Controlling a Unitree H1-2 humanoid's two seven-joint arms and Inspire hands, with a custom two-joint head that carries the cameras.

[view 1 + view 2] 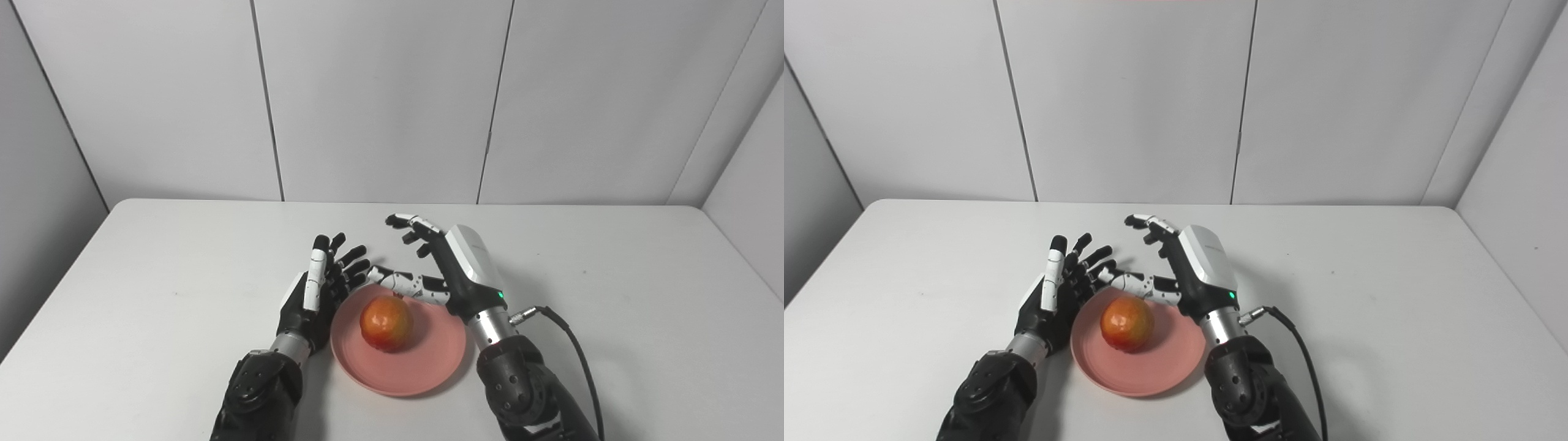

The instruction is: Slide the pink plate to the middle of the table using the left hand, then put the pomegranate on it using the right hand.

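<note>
A pink plate (429,361) lies on the white table near its front middle. A red-orange pomegranate (386,323) rests on the plate, a little left of its centre. My left hand (318,288) stands open at the plate's left rim, fingers spread and pointing away from me. My right hand (441,266) is open above the plate's far right rim, thumb reaching left just behind the fruit without gripping it. Neither hand holds anything.
The white table (612,306) stretches wide on both sides, its far edge meeting grey wall panels. A black cable (576,349) loops from my right wrist down to the picture's bottom edge.
</note>
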